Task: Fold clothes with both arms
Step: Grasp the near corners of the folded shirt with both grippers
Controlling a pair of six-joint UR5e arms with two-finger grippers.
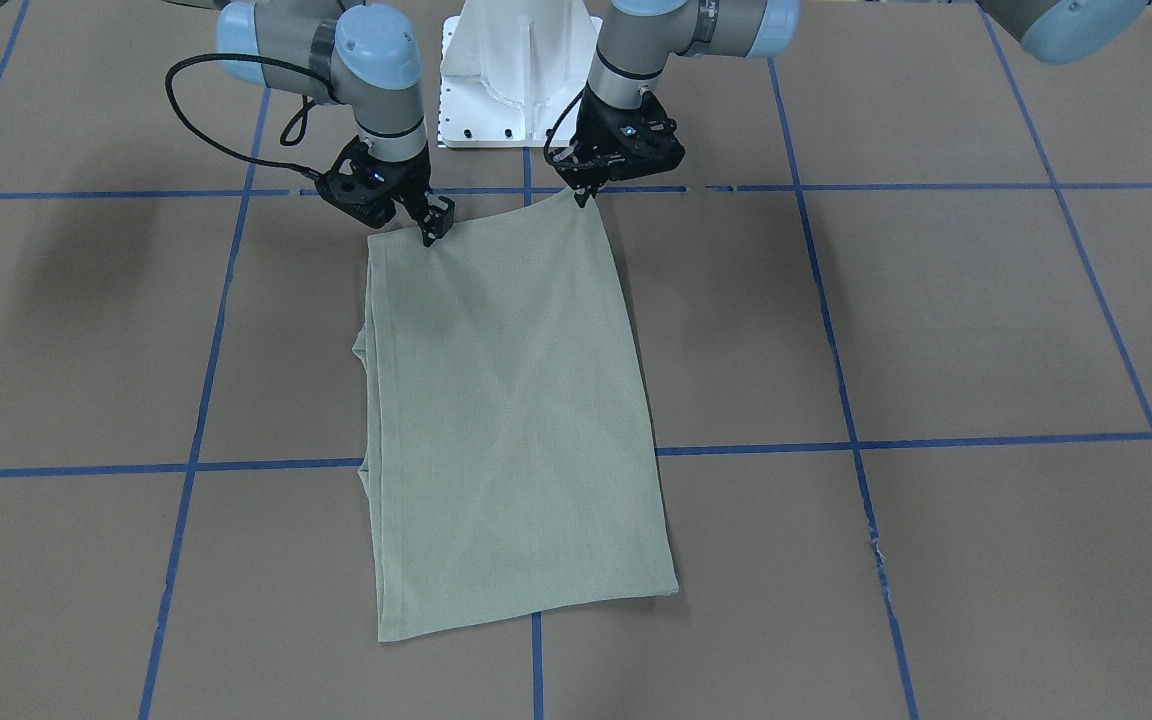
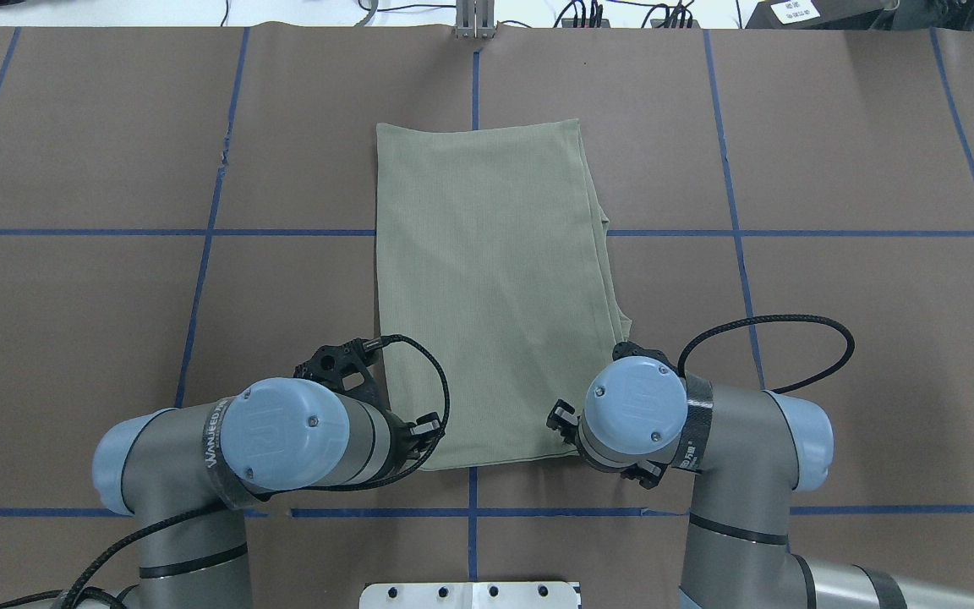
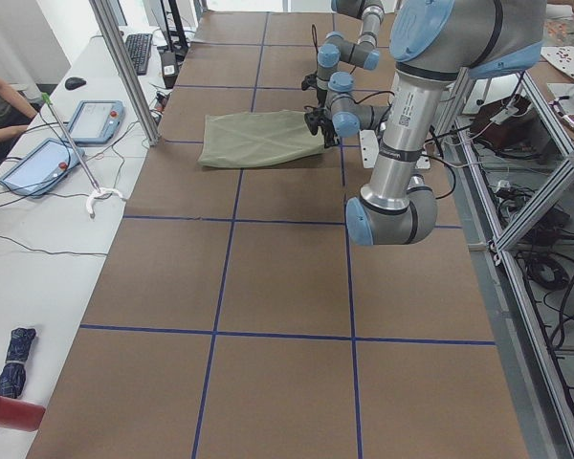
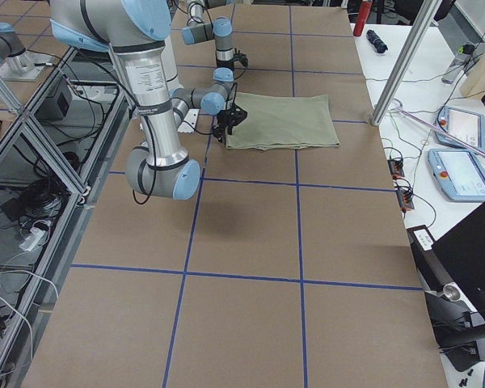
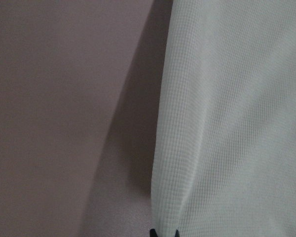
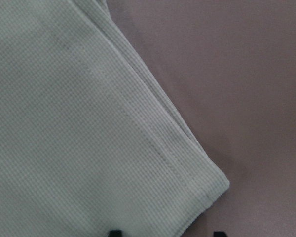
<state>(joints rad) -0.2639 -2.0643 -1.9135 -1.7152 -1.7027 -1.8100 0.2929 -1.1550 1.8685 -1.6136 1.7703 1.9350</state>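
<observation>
The sage-green shirt [image 1: 516, 420] lies folded into a long flat rectangle on the brown table, also seen from overhead [image 2: 487, 288]. My left gripper [image 1: 584, 195] is shut on the shirt's near corner on my left and lifts it into a small peak; the left wrist view shows its tips [image 5: 164, 232] pinched on the cloth edge [image 5: 237, 123]. My right gripper [image 1: 433, 228] is open at the shirt's near edge, a little in from the flat right corner. In the right wrist view its tips [image 6: 166, 232] stand wide apart over the layered hem [image 6: 64, 123]. No logo or tag shows.
The white pedestal base [image 1: 516, 80] stands just behind the grippers. Blue tape lines [image 1: 836, 190] grid the brown table cover. A side bench with tablets [image 3: 96, 120] and a metal post [image 3: 124, 67] lies past the shirt's far end.
</observation>
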